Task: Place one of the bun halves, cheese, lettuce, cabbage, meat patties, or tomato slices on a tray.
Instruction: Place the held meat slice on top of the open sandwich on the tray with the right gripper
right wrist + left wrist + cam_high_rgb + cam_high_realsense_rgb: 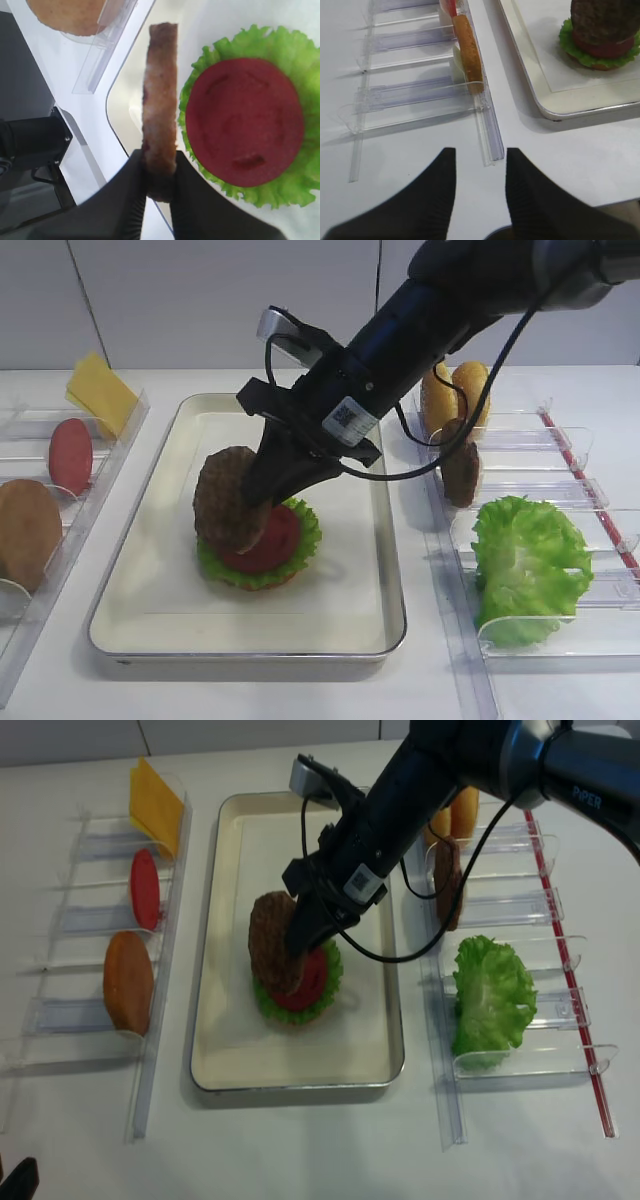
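Note:
A cream tray [150,590] lies mid-table. On it stands a stack: a bun half [600,64] at the bottom, frilly green lettuce [305,530], then a red tomato slice [275,540]. My right gripper [268,490] is shut on a dark brown meat patty [228,498], which it holds on edge just above the stack's left side. In the right wrist view the patty [160,100] stands upright between the black fingers [192,200], beside the tomato slice [245,120]. My left gripper [480,155] hangs open over bare table, holding nothing.
Clear divided holders flank the tray. The left ones hold cheese [100,390], a tomato slice [70,455] and a bun half [25,530]. The right ones hold bun halves [455,390], a second patty [462,465] and a big lettuce leaf [525,565].

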Motion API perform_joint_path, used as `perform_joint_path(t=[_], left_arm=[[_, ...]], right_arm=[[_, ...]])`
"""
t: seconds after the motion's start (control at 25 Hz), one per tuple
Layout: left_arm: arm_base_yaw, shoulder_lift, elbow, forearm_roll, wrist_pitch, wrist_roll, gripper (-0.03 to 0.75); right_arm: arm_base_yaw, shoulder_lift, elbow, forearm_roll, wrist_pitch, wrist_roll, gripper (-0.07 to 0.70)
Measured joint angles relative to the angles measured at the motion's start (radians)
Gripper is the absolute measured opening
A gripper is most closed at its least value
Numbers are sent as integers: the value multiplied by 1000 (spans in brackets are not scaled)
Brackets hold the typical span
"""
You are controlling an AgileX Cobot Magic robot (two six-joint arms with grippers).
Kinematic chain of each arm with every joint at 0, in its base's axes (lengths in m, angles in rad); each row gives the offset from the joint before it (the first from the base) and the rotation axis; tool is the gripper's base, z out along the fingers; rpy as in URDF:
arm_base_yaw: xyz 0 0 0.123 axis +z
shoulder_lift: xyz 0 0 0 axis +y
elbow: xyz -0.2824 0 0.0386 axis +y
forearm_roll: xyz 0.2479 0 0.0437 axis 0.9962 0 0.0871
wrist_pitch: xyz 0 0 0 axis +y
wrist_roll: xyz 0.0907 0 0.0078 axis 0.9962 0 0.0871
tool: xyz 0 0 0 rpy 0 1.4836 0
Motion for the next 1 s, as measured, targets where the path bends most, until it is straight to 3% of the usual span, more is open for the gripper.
perform_joint_path(t=[1.0], left_arm=[[0, 0, 0, 0, 0, 0, 232]], right_arm=[[0, 18, 31, -14, -4, -31, 127]])
